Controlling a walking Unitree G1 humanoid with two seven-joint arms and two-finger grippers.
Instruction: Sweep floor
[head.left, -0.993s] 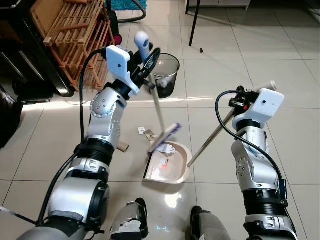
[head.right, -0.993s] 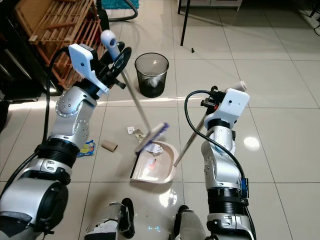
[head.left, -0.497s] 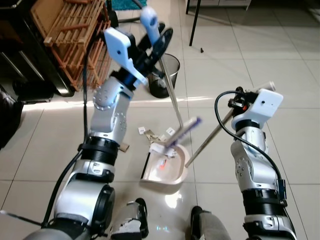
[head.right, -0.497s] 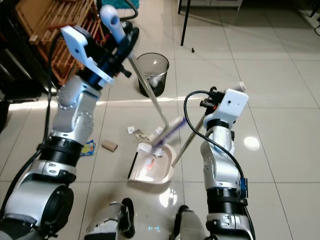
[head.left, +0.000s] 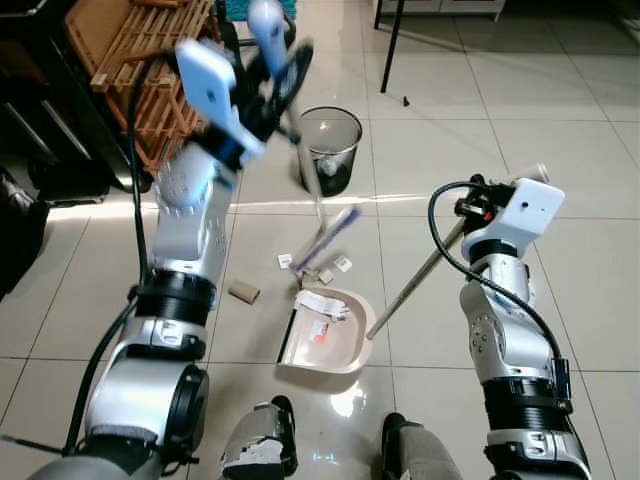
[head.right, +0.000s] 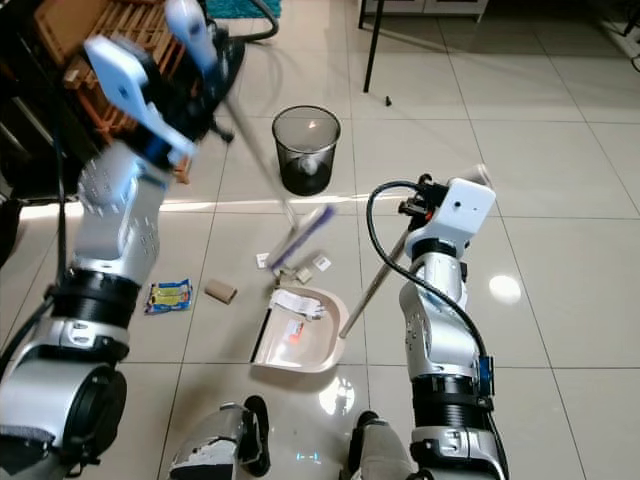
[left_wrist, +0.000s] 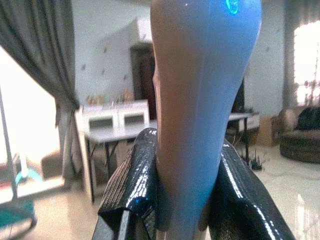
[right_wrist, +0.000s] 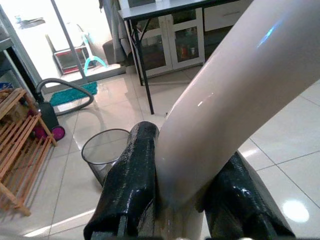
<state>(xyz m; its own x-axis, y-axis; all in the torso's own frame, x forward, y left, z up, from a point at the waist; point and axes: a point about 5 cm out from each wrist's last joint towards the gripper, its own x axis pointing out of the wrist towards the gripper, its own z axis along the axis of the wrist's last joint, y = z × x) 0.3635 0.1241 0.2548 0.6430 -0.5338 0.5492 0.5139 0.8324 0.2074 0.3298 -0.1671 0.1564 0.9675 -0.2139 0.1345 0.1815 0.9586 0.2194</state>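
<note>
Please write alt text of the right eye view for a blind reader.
The left gripper holds a broom lifted above a beige dustpan with litter inside; the right gripper holds the dustpan's long handle. A black wastebasket stands behind on the tiled floor.

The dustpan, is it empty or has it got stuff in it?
Not empty: the dustpan holds crumpled white paper near its far edge.

The left arm is raised and bent at the elbow, its left gripper (head.left: 283, 75) well below head height, jaws clamped on the broom handle (left_wrist: 200, 100). The right arm is bent with forearm reaching forward, and the right gripper (head.left: 482, 195) has jaws clamped on the dustpan handle (right_wrist: 225, 105)
</note>
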